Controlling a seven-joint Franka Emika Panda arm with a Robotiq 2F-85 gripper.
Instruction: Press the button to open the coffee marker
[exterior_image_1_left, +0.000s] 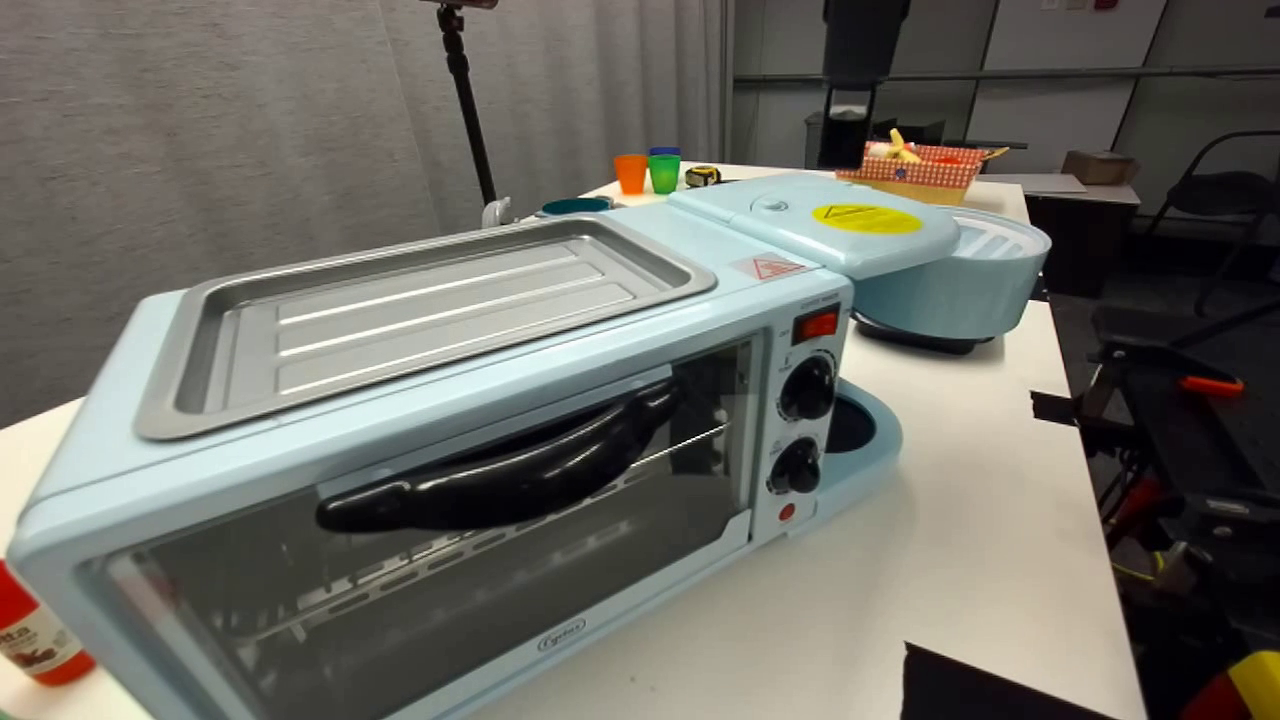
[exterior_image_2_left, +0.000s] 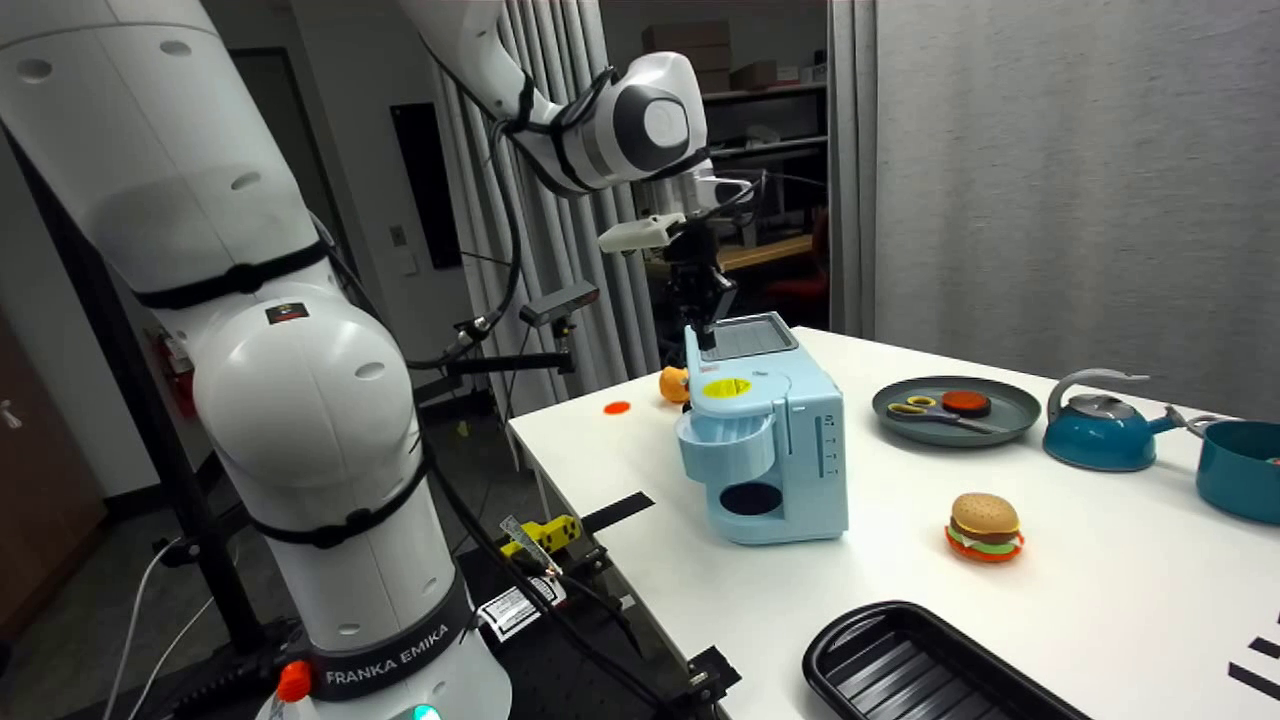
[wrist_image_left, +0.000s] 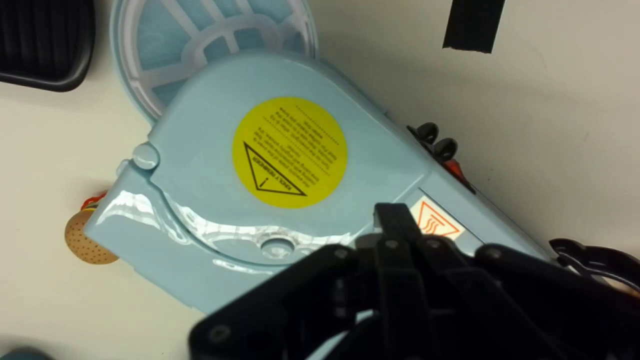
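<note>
The coffee marker is the pale blue end section (exterior_image_1_left: 790, 225) with a yellow patch on top; it also shows in an exterior view (exterior_image_2_left: 775, 387) and the wrist view (wrist_image_left: 205, 140). Its round filter basket (exterior_image_1_left: 950, 300) sticks out from under the lid. A small round button (wrist_image_left: 277, 247) sits on its top. A red switch (exterior_image_1_left: 816, 324) and two black knobs are on the front panel. My gripper (wrist_image_left: 397, 212) is shut and empty, fingertips together, seen over the top near the hot-surface sticker (wrist_image_left: 435, 220). It shows in both exterior views (exterior_image_1_left: 845, 145) (exterior_image_2_left: 706, 330); contact cannot be told.
The oven section's black handle (exterior_image_1_left: 500, 470) and metal griddle tray (exterior_image_1_left: 430, 310) adjoin. A toy burger (exterior_image_2_left: 985, 527), black tray (exterior_image_2_left: 920, 660), grey pan (exterior_image_2_left: 1020, 400), kettle (exterior_image_2_left: 1105, 440) and teal pot (exterior_image_2_left: 1235, 475) stand on the table. A checked basket (exterior_image_1_left: 915, 178) and cups (exterior_image_1_left: 631, 174) stand behind.
</note>
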